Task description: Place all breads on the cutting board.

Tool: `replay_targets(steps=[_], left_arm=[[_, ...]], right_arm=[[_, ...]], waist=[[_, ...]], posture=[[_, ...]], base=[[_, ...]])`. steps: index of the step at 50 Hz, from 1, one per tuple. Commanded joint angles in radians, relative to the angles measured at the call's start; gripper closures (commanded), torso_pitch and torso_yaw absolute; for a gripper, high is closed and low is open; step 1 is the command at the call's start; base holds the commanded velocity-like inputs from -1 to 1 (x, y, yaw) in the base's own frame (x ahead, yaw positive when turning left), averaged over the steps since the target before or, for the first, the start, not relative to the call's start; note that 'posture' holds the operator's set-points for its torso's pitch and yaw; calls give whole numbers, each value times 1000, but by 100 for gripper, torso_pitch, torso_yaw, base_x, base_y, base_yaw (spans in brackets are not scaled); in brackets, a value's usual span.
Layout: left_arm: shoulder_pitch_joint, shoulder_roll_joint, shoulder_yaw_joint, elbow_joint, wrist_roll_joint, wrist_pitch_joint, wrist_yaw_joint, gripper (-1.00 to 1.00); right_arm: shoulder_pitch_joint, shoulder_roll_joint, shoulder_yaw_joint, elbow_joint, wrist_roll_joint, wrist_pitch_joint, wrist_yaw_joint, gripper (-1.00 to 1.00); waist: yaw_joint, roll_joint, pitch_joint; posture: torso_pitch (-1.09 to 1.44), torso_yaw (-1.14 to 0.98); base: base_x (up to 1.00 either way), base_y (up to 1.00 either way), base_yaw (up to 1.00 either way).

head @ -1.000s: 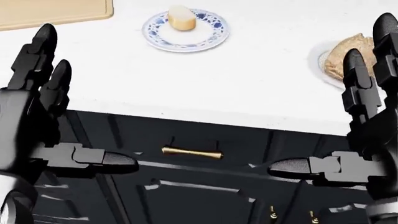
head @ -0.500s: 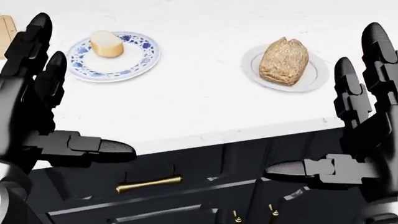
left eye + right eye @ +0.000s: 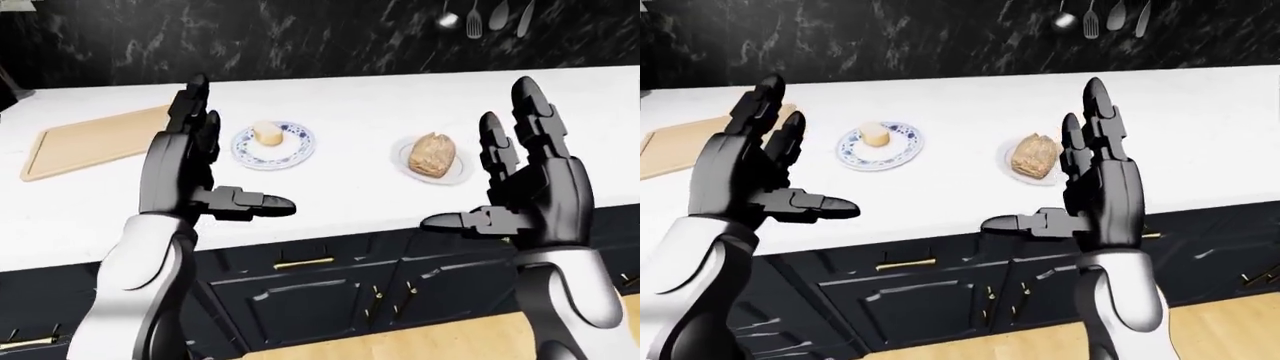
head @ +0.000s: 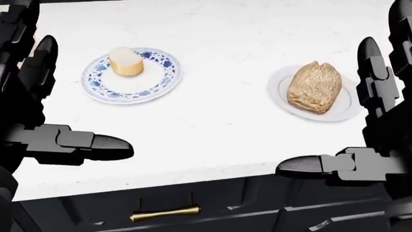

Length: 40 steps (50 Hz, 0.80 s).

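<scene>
A small pale bread roll [image 4: 125, 61] sits on a blue-patterned plate [image 4: 154, 82] on the white counter. A brown seeded loaf [image 4: 314, 87] lies on a plain white plate [image 4: 346, 110] to its right. The wooden cutting board [image 3: 85, 139] lies at the counter's left in the left-eye view. My left hand [image 3: 195, 169] and right hand [image 3: 510, 184] are raised over the counter's near edge, both open and empty, fingers up and thumbs pointing inward. Neither touches any bread.
The white counter [image 4: 219, 125] runs across the view over dark cabinets with a brass handle [image 4: 164, 212]. A black marble wall stands behind, with utensils hanging [image 3: 485, 16] at top right. Wooden floor [image 3: 440, 341] shows below.
The camera has shifted: both plates now sit lower and further right in the head view, with more counter showing. Both hands keep the same open pose.
</scene>
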Motion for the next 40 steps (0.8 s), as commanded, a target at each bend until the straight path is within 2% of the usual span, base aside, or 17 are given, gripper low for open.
replay_targets(steps=[1, 3, 4, 6, 8, 13, 14, 16, 17, 18, 19, 21, 25, 28, 32, 36, 40], left_arm=[[-30, 5, 2, -28, -6, -12, 0, -100], [-38, 10, 7, -42, -10, 7, 1, -100], [-43, 12, 10, -47, -13, 15, 1, -100], [-49, 15, 14, -57, -17, 28, 3, -100], [-57, 19, 18, -66, -21, 43, 5, -100], [-73, 28, 23, -95, -33, 81, 12, -100], [-80, 30, 26, -106, -36, 96, 12, -100], [-90, 34, 34, -123, -42, 120, 13, -100], [-96, 36, 35, -128, -44, 129, 14, -100], [-100, 38, 35, -135, -46, 138, 16, -100], [-105, 39, 37, -137, -48, 145, 17, -100], [-115, 43, 42, -137, -51, 152, 18, -100], [-168, 58, 66, -165, -70, 223, 23, -100], [-161, 63, 61, -185, -72, 232, 27, -100], [-183, 75, 66, -177, -71, 242, 27, -100], [-175, 68, 46, -161, -64, 220, 34, -100], [-165, 62, 26, -137, -52, 190, 36, -100]], right_arm=[[-22, -14, -13, -32, 6, -3, -11, -100], [-23, -19, -18, -45, 5, 8, -15, -100], [-27, -21, -23, -54, 10, 18, -17, -100], [-32, -26, -28, -70, 15, 35, -21, -100], [-42, -33, -41, -89, 27, 60, -27, -100], [-40, -42, -56, -115, 39, 60, -29, -100], [-41, -44, -63, -128, 45, 70, -31, -100], [-39, -48, -83, -147, 62, 85, -33, -100], [-36, -53, -87, -150, 65, 84, -32, -100], [-36, -58, -88, -152, 71, 84, -36, -100], [-38, -63, -90, -153, 77, 85, -40, -100], [-50, -74, -100, -153, 92, 94, -49, -100], [-86, -111, -110, -153, 125, 127, -82, -100], [-101, -144, -112, -153, 137, 150, -107, -100], [-167, -172, -109, -118, 93, 208, -97, -100], [-249, -229, -65, 12, -5, 228, -73, -100], [-282, -245, -4, 133, -134, 206, -24, -100]], waist=[[-2, -3, -12], [1, -55, -27], [-7, -43, -30], [-7, -56, -4], [-19, -43, -13], [-32, -19, 2], [-35, -7, 0], [-38, 45, -18], [-44, 16, -12], [-40, 12, -13], [-37, 12, -19], [-36, 12, -16], [-29, -8, -27], [-31, -9, -20], [-29, -12, -14], [-29, -13, -8], [-29, -14, -7]], posture=[[0, 0], [0, 0], [0, 0], [0, 0], [0, 0], [0, 0], [0, 0], [0, 0], [0, 0], [0, 0], [0, 0], [0, 0], [0, 0], [0, 0], [0, 0], [0, 0], [0, 0]], base=[[41, 0, 0], [33, 0, 0], [29, 0, 0], [29, 0, 0], [29, 0, 0], [7, 0, 0], [0, 0, 0], [0, 0, 0], [0, 0, 0], [0, 0, 0], [0, 0, 0], [0, 0, 0], [0, 0, 0], [0, 0, 0], [0, 0, 0], [0, 0, 0], [0, 0, 0]])
